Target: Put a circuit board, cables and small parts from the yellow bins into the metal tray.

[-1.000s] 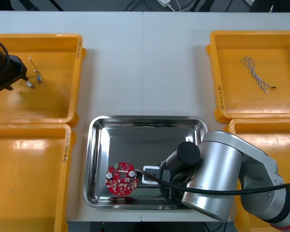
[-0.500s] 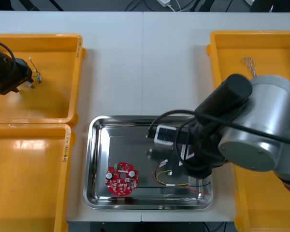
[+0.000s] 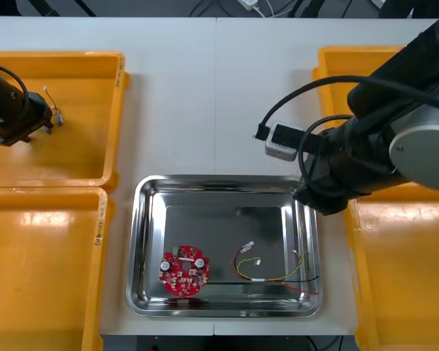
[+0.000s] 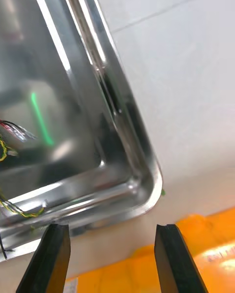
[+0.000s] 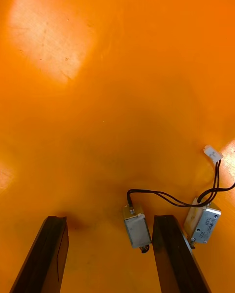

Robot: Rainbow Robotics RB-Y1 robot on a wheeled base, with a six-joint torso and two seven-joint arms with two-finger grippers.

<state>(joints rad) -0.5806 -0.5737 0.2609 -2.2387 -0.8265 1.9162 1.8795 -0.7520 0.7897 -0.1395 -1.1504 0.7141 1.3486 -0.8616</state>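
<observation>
While the right gripper (image 4: 111, 227) hangs open and empty just beside a corner of the shiny metal tray (image 3: 223, 180), we see the round red circuit board (image 3: 184, 270) and the red and yellow cable (image 3: 260, 279) lying inside it. Over in the far-left yellow bin (image 3: 88, 150), the left gripper (image 5: 108, 219) is down low, fingers spread, around one of 2 small metal parts (image 5: 137, 230).
</observation>
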